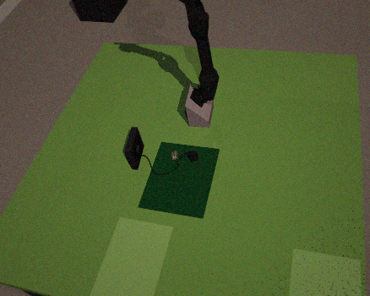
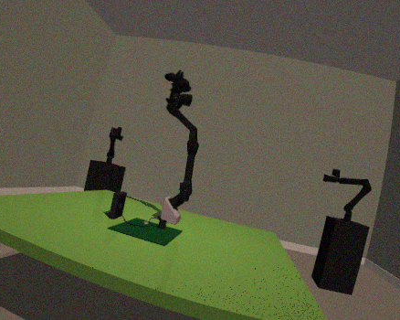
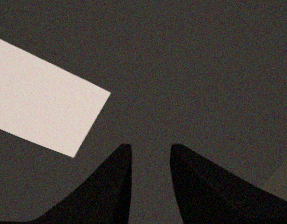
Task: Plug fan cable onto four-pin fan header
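Note:
The dark green board (image 1: 174, 192) (image 2: 147, 235) lies flat on the table. A small pale piece, apparently the header (image 1: 175, 155) (image 2: 146, 223), is near its back edge. A small dark block (image 1: 193, 156) (image 2: 162, 224) stands beside it. The black fan (image 1: 133, 148) (image 2: 119, 205) stands upright left of the board. Its thin cable (image 1: 160, 173) loops over the board, past the pale piece, to the dark block. Whether that block is the plug or holds it, I cannot tell. My gripper (image 2: 173, 75) (image 3: 150, 153) is raised high above the table, pointing up, fingers apart with nothing between them.
The arm's pale base block (image 1: 199, 112) (image 2: 170, 212) stands just behind the board. Two other arms stand on dark pedestals (image 2: 104, 176) (image 2: 341, 256) beyond the green table (image 1: 275, 148) (image 2: 69, 229). The wrist view shows a pale bright panel (image 3: 49, 97) on a dark surface.

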Motion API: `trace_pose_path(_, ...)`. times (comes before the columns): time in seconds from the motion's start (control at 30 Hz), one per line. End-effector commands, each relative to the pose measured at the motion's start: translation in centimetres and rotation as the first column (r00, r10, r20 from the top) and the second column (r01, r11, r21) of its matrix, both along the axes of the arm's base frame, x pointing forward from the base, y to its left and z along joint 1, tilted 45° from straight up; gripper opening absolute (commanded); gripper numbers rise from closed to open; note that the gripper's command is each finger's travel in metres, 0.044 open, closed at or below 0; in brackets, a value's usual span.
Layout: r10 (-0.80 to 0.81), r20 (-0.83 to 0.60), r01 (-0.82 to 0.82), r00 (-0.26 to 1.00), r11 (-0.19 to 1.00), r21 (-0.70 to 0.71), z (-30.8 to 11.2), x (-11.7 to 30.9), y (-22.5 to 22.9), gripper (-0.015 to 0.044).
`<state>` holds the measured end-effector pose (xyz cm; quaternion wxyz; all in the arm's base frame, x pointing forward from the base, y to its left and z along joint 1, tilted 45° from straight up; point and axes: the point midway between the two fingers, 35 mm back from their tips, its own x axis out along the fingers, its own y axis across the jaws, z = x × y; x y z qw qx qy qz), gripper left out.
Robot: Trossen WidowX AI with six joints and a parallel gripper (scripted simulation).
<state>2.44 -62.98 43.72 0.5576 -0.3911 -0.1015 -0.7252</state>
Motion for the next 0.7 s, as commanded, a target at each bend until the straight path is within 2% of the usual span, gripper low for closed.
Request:
trace_pose_path(0.0,0.0,0.0,0.0,1.0,1.0,0.0,0.0,0.0,0.0,0.0111)
trace_pose_path(0.1,0.001,-0.028,0.0,1.0,0.999,0.033,-0.5,0.9,-0.3,0.0189)
trace_pose_path(0.27,0.06,-0.241,0.003,0.969,0.967,0.253,-4.5,7.7,-1.7,0.0321)
trace_pose_path(0.4,0.167,-0.414,0.015,0.895,0.916,0.402,-8.4,13.3,-1.5,0.0426)
trace_pose_path(0.43,0.2,-0.453,0.018,0.869,0.901,0.434,-9.4,14.7,-1.2,0.044)
trace_pose_path(0.67,0.464,-0.658,0.049,0.593,0.795,0.605,-16.7,23.6,2.9,0.044)
